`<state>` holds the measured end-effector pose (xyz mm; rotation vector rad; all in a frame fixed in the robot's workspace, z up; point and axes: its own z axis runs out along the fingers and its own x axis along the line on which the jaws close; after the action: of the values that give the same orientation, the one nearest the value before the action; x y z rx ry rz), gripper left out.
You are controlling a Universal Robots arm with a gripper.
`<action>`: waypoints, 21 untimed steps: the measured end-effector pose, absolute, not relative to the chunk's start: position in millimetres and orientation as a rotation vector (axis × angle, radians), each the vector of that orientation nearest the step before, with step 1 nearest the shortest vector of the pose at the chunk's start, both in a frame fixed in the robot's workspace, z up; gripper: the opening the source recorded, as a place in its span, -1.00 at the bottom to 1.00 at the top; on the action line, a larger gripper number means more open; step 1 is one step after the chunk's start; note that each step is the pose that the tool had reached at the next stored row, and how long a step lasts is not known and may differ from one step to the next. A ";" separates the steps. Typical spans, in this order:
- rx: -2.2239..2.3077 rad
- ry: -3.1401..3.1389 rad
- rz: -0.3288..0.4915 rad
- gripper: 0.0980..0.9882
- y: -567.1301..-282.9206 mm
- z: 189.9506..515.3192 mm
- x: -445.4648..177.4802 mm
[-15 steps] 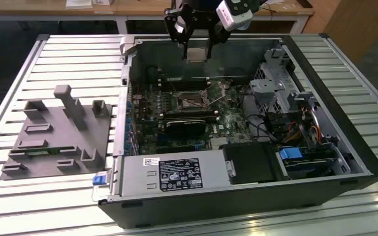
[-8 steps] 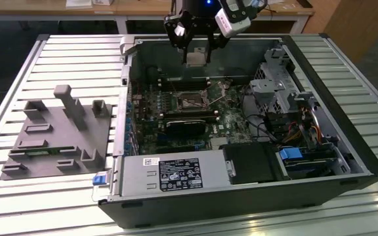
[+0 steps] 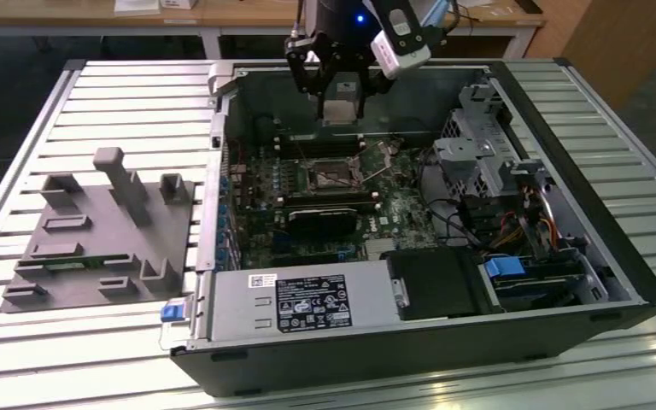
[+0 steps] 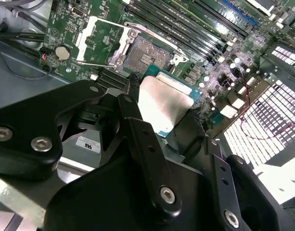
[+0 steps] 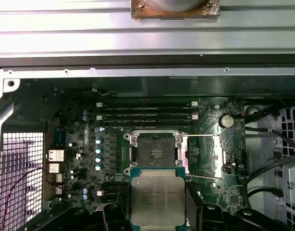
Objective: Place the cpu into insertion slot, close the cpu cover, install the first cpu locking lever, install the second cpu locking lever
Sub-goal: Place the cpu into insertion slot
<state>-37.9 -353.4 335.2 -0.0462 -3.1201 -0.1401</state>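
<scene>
No legible text is found. Printed lines are seen on the cpu [image 5: 157, 199] lid in the first wrist view, a black-and-white label [image 3: 311, 301] on the power supply [image 3: 237, 318] in the exterior view, and a small white sticker [image 4: 87, 143] in the second wrist view. None can be made out.

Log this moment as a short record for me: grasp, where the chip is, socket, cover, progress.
grasp: gripper shut on the cpu
place: held above the board inside the open computer case, silvery top facing the first wrist camera
socket: insertion slot bare, dark centre exposed
cover: cpu cover swung open, lying beside the slot
progress: cpu not yet seated; cover not yet closed
</scene>
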 end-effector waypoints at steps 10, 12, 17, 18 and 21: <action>-0.104 -3.120 -0.144 -0.01 -353.4 320.4 -37.9; -0.147 -3.120 -0.144 -0.01 -353.4 318.3 -37.9; -0.281 -3.115 -0.145 -0.01 -353.4 313.2 -37.9; -0.309 -3.113 -0.146 -0.01 -353.4 312.3 -37.9; -0.395 -3.105 -0.146 -0.01 -353.4 309.3 -37.9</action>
<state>-37.9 -353.4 309.3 -0.3955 -3.1054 -0.1460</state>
